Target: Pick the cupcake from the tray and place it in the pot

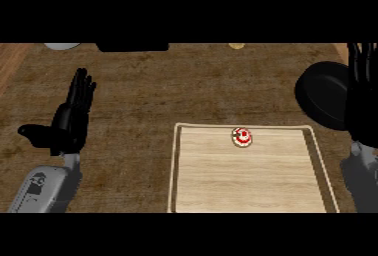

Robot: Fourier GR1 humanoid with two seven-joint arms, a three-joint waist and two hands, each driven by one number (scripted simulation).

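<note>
Cupcake [241, 137] rests on tray [221, 200], apart from right robot hand [365, 90].

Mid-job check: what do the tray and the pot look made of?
Tray: looks like pale matte wood, with grain lines across it. Pot: uniform black, smooth, no grain; perhaps coated metal, but the look leaves that open.

The tray [244, 182] is pale wood with fine grain lines and a lighter rim. On it, the cupcake [241, 137] shows red and white rings with a tan edge. Right of the tray, the pot [325, 95] is plain black. The counter [184, 85] around the tray is mottled dark brown. The left hand [70, 120] and right hand [362, 75] are black, and the forearms [44, 192] are grey.
</note>
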